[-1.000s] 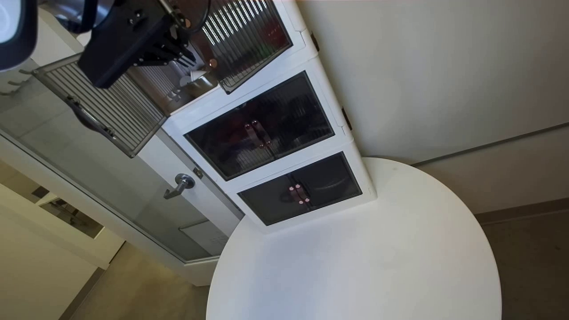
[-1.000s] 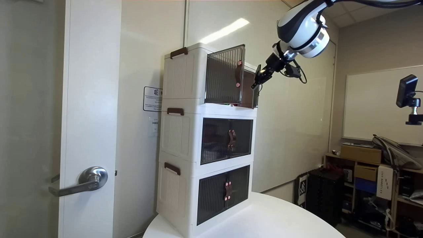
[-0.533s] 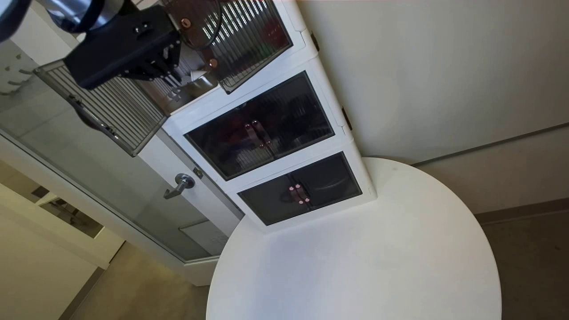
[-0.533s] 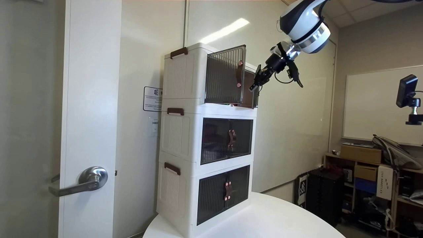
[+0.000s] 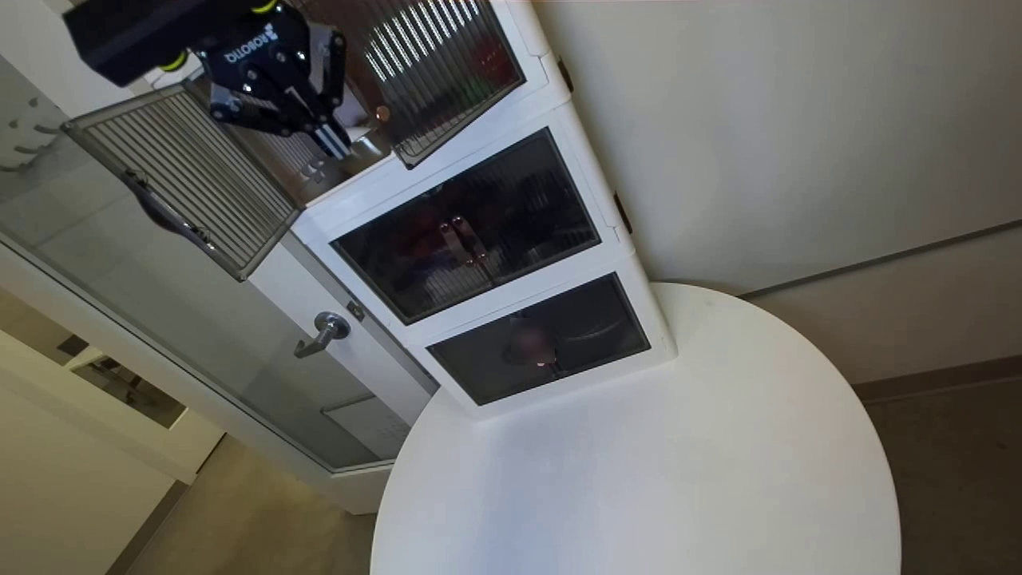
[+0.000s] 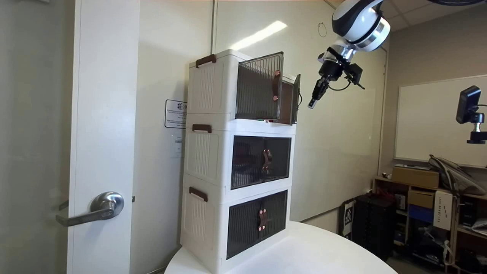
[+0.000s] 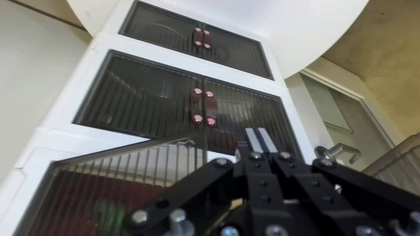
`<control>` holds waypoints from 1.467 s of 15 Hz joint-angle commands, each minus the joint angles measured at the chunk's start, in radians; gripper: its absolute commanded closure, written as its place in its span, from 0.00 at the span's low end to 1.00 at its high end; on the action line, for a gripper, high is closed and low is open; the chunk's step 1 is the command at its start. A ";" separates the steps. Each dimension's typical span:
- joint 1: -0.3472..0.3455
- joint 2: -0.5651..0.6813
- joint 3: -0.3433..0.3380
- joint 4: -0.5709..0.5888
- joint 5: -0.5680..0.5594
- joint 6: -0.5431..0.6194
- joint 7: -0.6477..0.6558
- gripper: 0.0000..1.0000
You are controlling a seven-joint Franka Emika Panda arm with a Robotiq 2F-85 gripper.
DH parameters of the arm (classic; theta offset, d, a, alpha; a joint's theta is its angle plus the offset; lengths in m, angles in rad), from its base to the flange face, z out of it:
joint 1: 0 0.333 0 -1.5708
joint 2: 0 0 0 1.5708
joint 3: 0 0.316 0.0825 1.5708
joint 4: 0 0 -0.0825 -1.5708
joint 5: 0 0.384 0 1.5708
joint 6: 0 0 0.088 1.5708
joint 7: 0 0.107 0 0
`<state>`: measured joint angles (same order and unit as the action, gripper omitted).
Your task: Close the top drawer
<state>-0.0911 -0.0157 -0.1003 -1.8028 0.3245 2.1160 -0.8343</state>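
The top drawer (image 5: 455,88) is the highest white unit of the stack, and its two ribbed see-through doors stand open. One door shows large in an exterior view (image 6: 258,89) and in the wrist view (image 7: 111,186), with reddish-brown contents behind it. The other door (image 5: 188,184) swings out toward the glass door and is nearly edge-on in an exterior view (image 6: 296,99). A metal pot (image 5: 366,153) sits in the opening. My gripper (image 5: 334,142) is shut and empty. It hangs in front of the opening, apart from the doors in an exterior view (image 6: 312,103); its fingertips touch in the wrist view (image 7: 261,139).
The middle unit (image 6: 261,161) and the bottom unit (image 6: 257,224) have closed dark fronts. The stack stands on a round white table (image 5: 679,463) beside a wall. A glass door with a lever handle (image 5: 326,331) is close by. A camera on a mount (image 6: 470,106) stands at right.
My gripper has turned and drawn back from the stack, moving right in an exterior view and clear of the swung-out door's edge. It stays shut. Both doors stay open.
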 commanded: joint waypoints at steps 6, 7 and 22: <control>0.009 -0.016 0.010 -0.065 -0.004 0.496 0.125 1.00; 0.013 -0.017 0.015 -0.082 0.004 0.573 0.125 1.00; 0.076 0.035 0.091 -0.084 0.276 0.658 0.045 1.00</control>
<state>-0.0278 -0.0012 -0.0214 -1.9035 0.5437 2.7642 -0.7469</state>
